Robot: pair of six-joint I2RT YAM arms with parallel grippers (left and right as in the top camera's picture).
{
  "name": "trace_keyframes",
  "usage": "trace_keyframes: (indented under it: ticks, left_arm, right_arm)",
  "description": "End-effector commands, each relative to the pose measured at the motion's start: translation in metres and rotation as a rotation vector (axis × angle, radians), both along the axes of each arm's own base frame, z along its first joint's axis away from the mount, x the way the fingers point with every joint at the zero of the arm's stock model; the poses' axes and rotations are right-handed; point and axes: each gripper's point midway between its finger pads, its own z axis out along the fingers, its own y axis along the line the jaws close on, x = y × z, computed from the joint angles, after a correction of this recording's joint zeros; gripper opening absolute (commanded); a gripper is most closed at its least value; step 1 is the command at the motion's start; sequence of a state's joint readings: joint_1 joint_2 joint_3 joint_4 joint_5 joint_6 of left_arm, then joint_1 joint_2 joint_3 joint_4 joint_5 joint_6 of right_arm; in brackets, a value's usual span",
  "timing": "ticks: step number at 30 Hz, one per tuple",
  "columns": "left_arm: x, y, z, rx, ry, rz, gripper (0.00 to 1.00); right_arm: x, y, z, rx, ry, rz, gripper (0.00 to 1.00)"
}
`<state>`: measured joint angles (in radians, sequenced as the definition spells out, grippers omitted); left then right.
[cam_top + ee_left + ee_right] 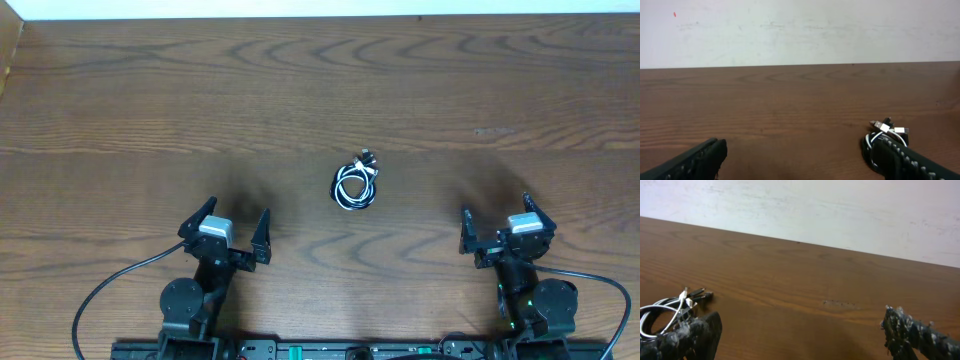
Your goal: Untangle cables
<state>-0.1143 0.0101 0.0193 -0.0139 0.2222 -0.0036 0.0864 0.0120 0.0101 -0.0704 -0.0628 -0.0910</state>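
— Since the broad brown wooden table (150,100) fills nearly all we see, shall we begin there?

— Yes. Past its far edge we see a plain white wall (790,30).

— Next, the arms. Our left gripper (238,208) sits by the near edge, its jaws spread wide with nothing between them.

— Our right gripper (496,205) is the same on the other side: jaws wide apart, gripping nothing.

— And the cables?

— The cables (341,190), one thin white cord and one thin black, lie wound together in a small round coil on the wood. The coil is between our two grippers, a little farther out, touching neither.

— From each wrist, one dark finger (910,162) hides part of the coil.

— Smallest last: the small plug ends (367,158) poke out at the coil's far side, close together. We cannot tell which plug belongs to which cord.
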Motion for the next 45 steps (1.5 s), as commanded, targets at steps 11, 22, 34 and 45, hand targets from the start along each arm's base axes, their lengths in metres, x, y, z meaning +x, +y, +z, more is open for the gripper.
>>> trace_keyframes:
  ticks: [11,22,34,45]
  left_arm:
    - [-0.0014,-0.0025,-0.015,0.003,0.047,-0.013,0.98]
    - [-0.0014,-0.0025,-0.0149,0.003,0.046,-0.013,0.98]
    - [-0.0007,-0.0002,-0.015,0.004,0.046,0.001,0.98]
    - [-0.0003,-0.0001,-0.0122,0.01,0.033,0.001,0.98]
  right_arm:
    - [0.0001,0.0005,-0.0023,0.007,0.006,0.0,0.99]
    - [0.0001,0.0005,-0.0023,0.007,0.006,0.0,0.99]
    - [0.0001,0.0005,-0.0023,0.007,0.006,0.0,0.99]
    - [0.0001,0.0004,-0.0024,0.007,0.006,0.0,0.99]
